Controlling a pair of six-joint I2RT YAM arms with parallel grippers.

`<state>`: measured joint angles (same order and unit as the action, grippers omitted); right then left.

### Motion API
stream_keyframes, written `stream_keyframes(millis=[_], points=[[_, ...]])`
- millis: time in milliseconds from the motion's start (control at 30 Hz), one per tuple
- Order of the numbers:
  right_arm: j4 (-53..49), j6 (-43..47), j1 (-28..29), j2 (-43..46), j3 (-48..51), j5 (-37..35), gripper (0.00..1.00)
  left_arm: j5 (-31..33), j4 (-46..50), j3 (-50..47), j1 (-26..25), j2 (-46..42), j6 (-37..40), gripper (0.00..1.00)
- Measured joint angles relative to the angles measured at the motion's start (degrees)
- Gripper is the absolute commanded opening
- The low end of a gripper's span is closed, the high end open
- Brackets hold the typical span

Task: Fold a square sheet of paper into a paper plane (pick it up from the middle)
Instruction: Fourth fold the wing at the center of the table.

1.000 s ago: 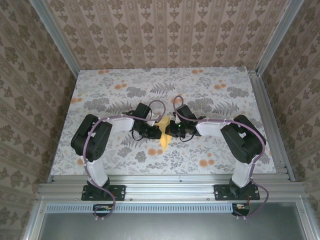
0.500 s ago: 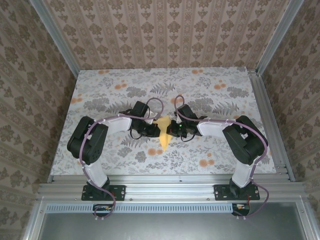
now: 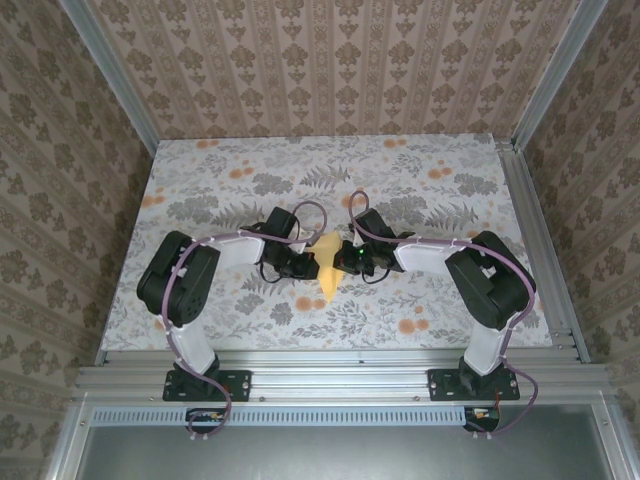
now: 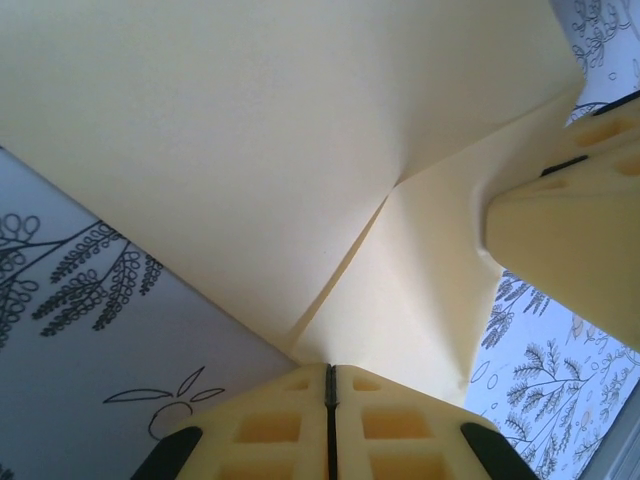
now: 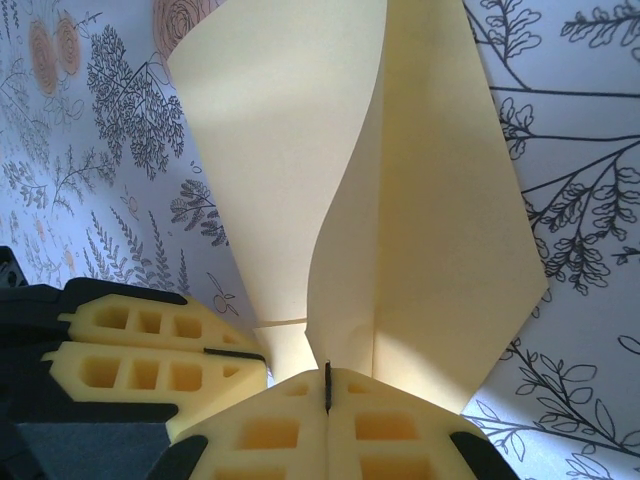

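fingers of the left gripper are pinched together on the yellow paper, and the right gripper is clamped on it too — the two meet just beside each other over the middle of the table. the paper carries creases and an overlapping flap, so i judge folding underway — but it's no slim dart yet; sharper wing folds and a centre crease look left to do.

Mustard-yellow sheet of paper, partly folded into a narrow tapering shape, long creases, flaps bowed apart, narrow end toward the near edge, over mid-table, pinched between left gripper and right gripper
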<state>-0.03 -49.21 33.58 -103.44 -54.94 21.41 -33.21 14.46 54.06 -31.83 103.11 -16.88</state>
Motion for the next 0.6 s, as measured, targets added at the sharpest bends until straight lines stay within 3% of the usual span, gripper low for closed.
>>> stream_keyframes(millis=[600], points=[[0.2, -0.2, 0.5, -0.6, -2.0, 1.6, 0.00, -0.1, -0.3, 0.0, 0.1, 0.5, 0.0, 0.08]])
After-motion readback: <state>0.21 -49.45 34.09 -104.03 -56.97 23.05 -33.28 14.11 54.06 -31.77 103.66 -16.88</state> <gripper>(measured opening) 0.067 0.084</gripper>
